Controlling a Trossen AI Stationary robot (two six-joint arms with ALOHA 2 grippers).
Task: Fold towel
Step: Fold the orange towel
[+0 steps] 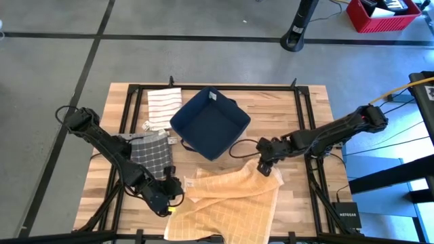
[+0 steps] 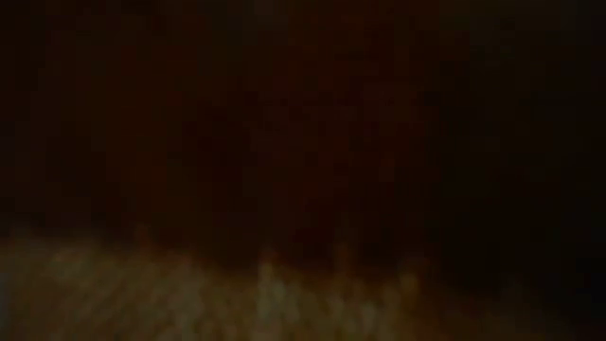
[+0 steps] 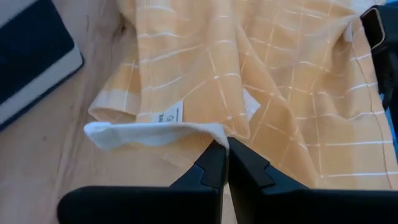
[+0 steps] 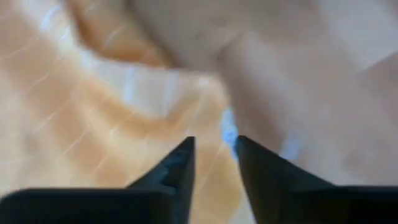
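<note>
I saw the orange checked cloth towel (image 1: 227, 200) lying rumpled at the near edge of the wooden slatted table (image 1: 285, 108), just in front of the dark blue fabric bin (image 1: 209, 122). My left gripper (image 3: 222, 163) was pinched shut on the towel's white hemmed corner. My right gripper (image 4: 214, 155) stood part-open over the opposite corner, holding nothing I could make out.

Low view almost wholly dark — orange towel (image 1: 227, 203) cut off by the high view's bottom edge (near side hidden)
</note>
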